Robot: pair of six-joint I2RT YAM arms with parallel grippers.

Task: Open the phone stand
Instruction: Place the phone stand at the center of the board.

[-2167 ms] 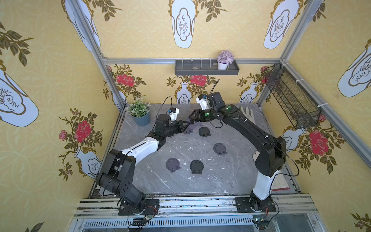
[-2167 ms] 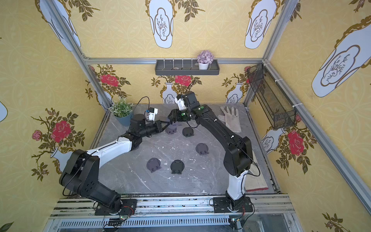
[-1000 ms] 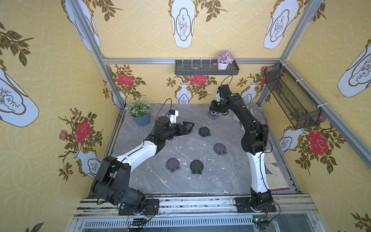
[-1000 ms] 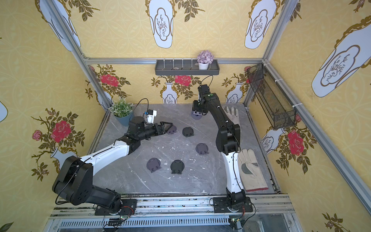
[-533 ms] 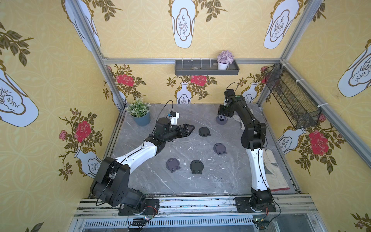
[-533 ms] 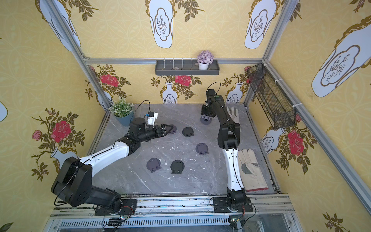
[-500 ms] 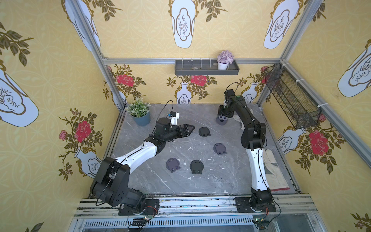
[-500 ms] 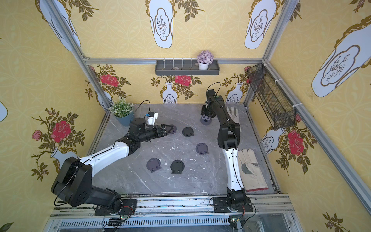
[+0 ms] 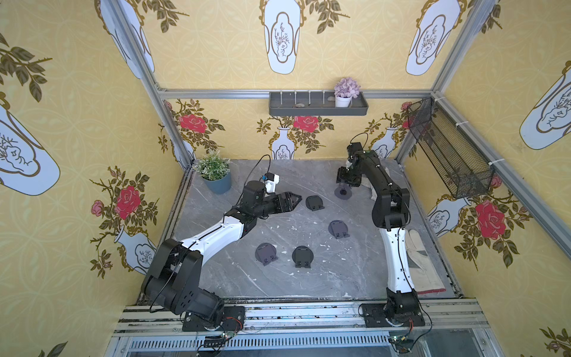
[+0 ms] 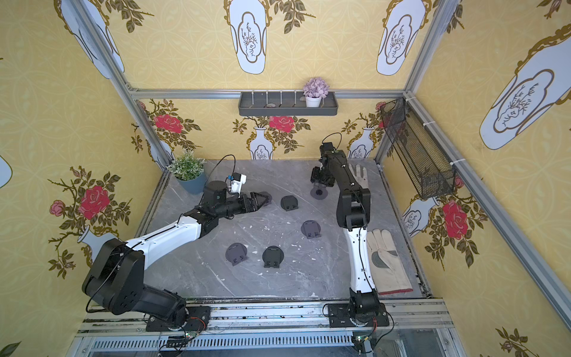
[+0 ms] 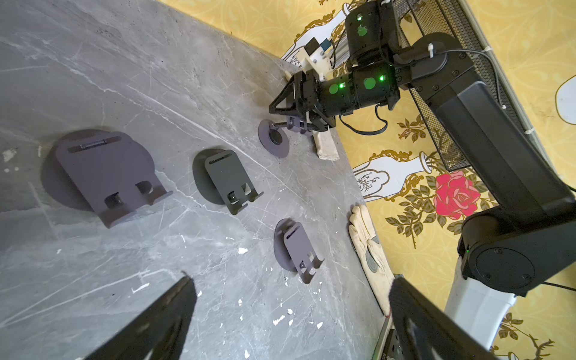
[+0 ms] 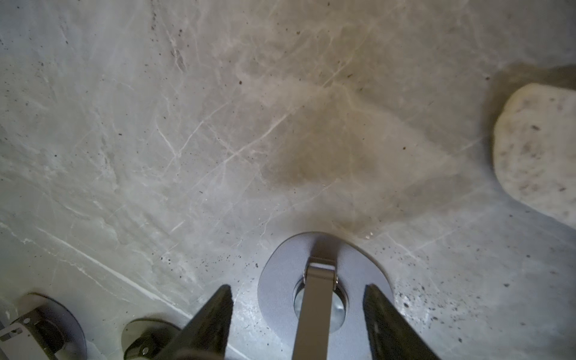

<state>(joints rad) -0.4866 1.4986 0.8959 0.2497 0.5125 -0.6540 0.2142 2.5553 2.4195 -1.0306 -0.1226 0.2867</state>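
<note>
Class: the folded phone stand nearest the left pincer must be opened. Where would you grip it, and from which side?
Probably the hooked lip of the folded phone stand: it curls up off the round base, while the hinge pin sits at the opposite end. Come from the lip side, pinching the plate's free edge.

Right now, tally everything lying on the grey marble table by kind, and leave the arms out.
Dark grey round-based metal phone stands: 6
Pale leather work gloves: 2
Green plant in a blue pot: 1
Total: 9
</note>
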